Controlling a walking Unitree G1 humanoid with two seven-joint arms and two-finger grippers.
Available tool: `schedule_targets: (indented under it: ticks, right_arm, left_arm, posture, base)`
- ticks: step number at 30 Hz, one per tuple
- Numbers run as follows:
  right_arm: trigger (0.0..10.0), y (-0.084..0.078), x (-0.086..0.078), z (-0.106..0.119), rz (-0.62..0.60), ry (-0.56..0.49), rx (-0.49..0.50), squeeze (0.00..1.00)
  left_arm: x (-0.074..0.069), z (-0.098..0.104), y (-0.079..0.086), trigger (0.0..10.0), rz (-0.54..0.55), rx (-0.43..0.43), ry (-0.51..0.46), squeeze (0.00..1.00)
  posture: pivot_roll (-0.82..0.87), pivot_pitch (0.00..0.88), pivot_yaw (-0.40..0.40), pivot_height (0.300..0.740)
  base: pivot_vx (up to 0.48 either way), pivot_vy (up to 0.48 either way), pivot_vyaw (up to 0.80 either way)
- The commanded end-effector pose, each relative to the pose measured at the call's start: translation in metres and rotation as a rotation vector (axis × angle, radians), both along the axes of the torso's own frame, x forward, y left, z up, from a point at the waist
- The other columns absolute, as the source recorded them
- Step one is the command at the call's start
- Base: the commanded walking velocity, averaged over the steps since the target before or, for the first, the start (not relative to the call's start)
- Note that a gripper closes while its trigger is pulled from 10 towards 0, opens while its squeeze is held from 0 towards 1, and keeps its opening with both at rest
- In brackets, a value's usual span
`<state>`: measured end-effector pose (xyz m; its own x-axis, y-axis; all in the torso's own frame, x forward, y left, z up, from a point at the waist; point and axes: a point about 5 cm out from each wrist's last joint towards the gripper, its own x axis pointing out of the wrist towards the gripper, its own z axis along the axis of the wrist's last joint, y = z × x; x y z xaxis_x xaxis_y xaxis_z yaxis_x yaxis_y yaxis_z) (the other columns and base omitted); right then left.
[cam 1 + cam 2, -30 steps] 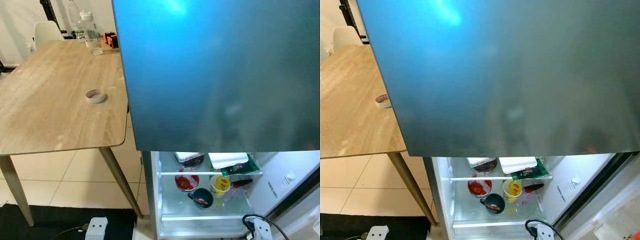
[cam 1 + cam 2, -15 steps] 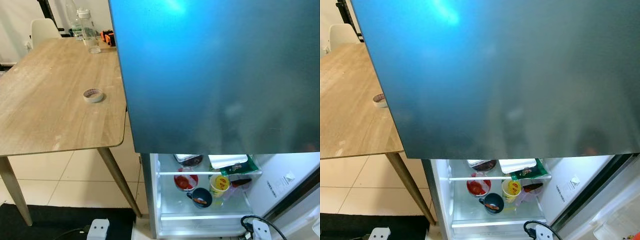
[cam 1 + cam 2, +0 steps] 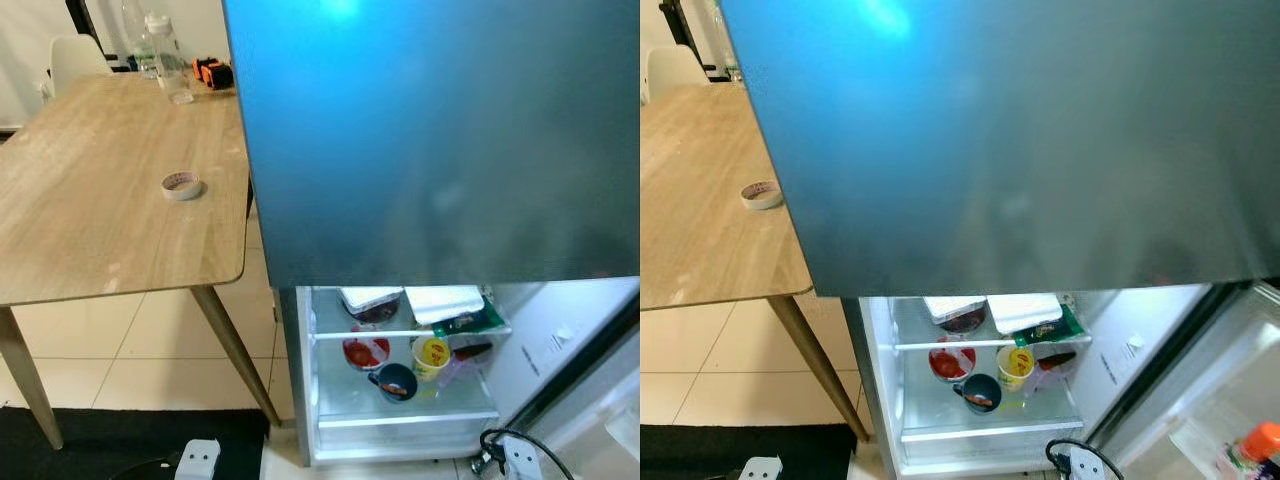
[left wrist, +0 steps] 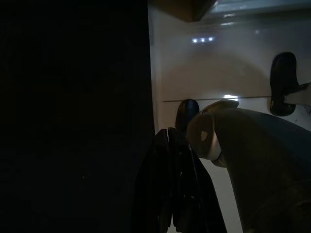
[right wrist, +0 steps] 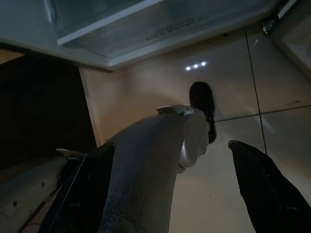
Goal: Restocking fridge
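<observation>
Pale floor tiles [image 3: 150, 340] lie under a wooden bench [image 3: 90, 200] at nine o'clock and a big blue fridge [image 3: 430, 140] at twelve o'clock. Its lower door hangs open, and the lit shelf [image 3: 410, 335] sits at about five o'clock. On that shelf are a red bowl [image 3: 364, 352], a dark blue cup [image 3: 395, 381] and a yellow cup [image 3: 432, 355]; on the shelf above are a green packet [image 3: 470, 320] and a white box [image 3: 443, 302]. On the bench lie a roll of tape [image 3: 181, 185] and, far back at eleven o'clock, a clear bottle [image 3: 172, 68].

Both arms hang low beside the robot's legs. The left gripper [image 4: 171, 145] has its jaws pressed together and holds nothing. The right gripper [image 5: 170, 189] has its jaws spread wide and also holds nothing.

Neither arm looks clearly closer to the open shelf, which is ahead of both and up from the jaws. I think the robot still has to fetch something, maybe the bottle.
</observation>
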<state>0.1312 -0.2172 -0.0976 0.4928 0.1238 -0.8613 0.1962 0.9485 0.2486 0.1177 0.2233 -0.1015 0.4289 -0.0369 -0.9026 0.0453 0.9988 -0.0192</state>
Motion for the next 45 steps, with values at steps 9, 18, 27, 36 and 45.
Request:
schedule_targets:
  ticks: [9,18,27,36,45]
  right_arm:
    - [10.0,0.001,-0.001,-0.001,0.000,0.007,0.004,0.00]
    - [10.0,0.003,-0.002,-0.001,-0.001,0.008,0.009,0.00]
    - [10.0,0.002,-0.004,-0.001,-0.001,0.011,0.011,0.00]
    - [10.0,0.000,-0.003,-0.001,0.002,0.009,0.011,0.00]
    - [10.0,-0.001,-0.005,-0.001,0.002,0.012,0.013,0.00]
  left_arm:
    - [-0.004,-0.003,-0.006,10.0,-0.012,0.001,0.025,0.00]
    - [-0.001,-0.004,-0.020,10.0,-0.030,-0.017,0.015,0.00]
    - [0.000,-0.004,-0.020,10.0,-0.038,-0.019,0.012,0.00]
    - [-0.003,-0.004,-0.018,10.0,-0.041,-0.020,0.014,0.00]
    - [-0.006,-0.005,-0.018,10.0,-0.039,-0.023,0.019,0.00]
  posture:
    - [0.01,0.000,-0.051,0.740]
    - [0.01,0.000,-0.051,0.740]
    - [0.01,0.000,-0.051,0.740]
    - [0.00,0.000,-0.055,0.740]
    - [0.00,0.000,-0.059,0.740]
  base:
    - [-0.375,0.000,0.00]
    - [-0.387,0.000,0.00]
    - [-0.399,0.000,0.00]
    - [-0.411,0.000,0.00]
    - [-0.413,0.000,0.00]
